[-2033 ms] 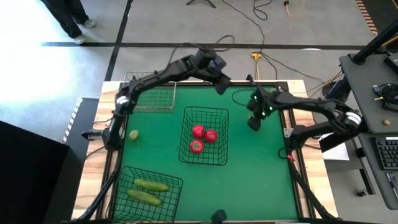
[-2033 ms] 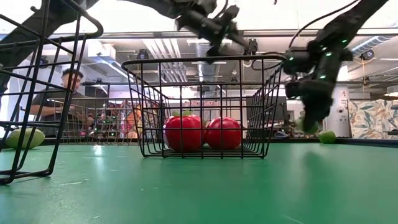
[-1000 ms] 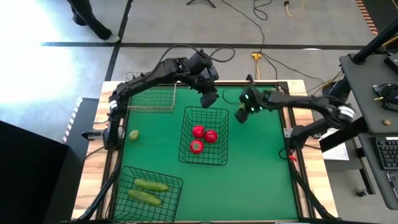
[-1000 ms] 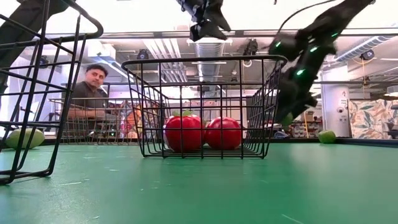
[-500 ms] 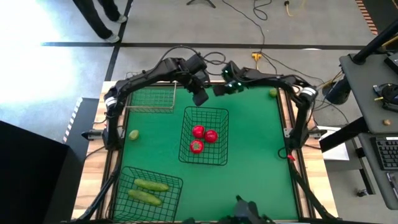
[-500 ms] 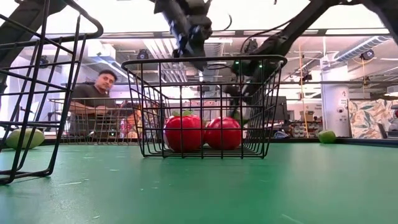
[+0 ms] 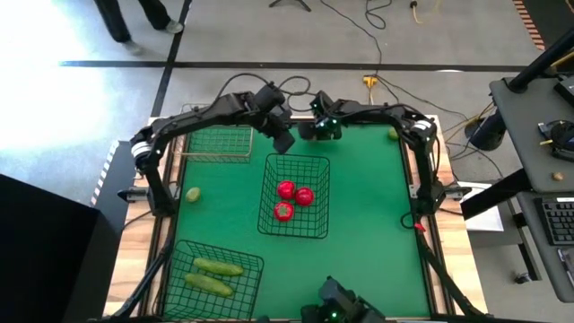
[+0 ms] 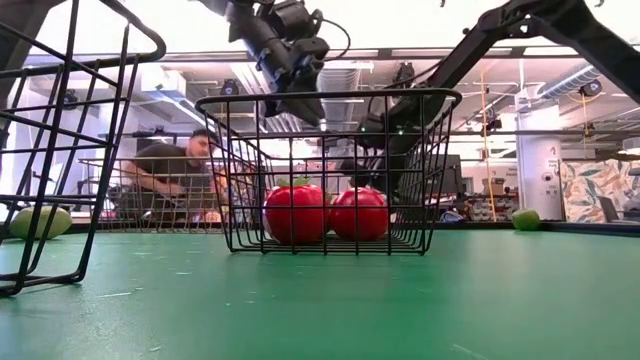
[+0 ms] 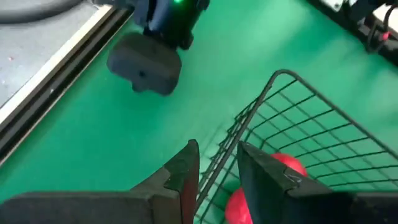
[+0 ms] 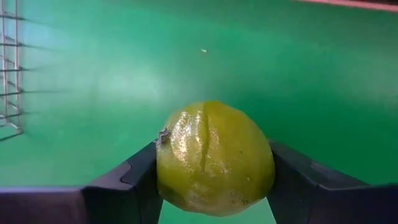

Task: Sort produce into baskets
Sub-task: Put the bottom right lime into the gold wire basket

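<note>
My right gripper (image 7: 303,133) is shut on a yellow-green lime (image 10: 214,158), above the mat beyond the far edge of the middle black basket (image 7: 294,160). Three red tomatoes (image 7: 293,199) lie in that basket. My left gripper (image 7: 283,140) hovers over the basket's far left corner (image 9: 273,78), its fingers a narrow gap apart and empty (image 9: 216,168). The paler basket (image 7: 220,142) stands at the far left. Two cucumbers (image 7: 213,274) lie in the near-left black basket. One lime (image 7: 192,194) lies on the mat at the left, another (image 7: 393,134) at the far right. My right gripper pinches the lime by two opposite sides (image 10: 163,168) between its two fingers. The arm reaches in from the table's right. The lime is lifted clear of the mat.
A person (image 8: 170,170) sits beyond the table's far edge. A dark device (image 7: 336,309) shows at the near edge. The two grippers are close together at the far middle. Bare green mat (image 7: 377,224) lies right of the middle basket.
My right gripper has carried the lime from right of the middle basket toward the table's far edge and left, ending close to my left gripper. My left gripper has shifted a little toward the left edge. The far-right lime has come into view from under the right arm.
</note>
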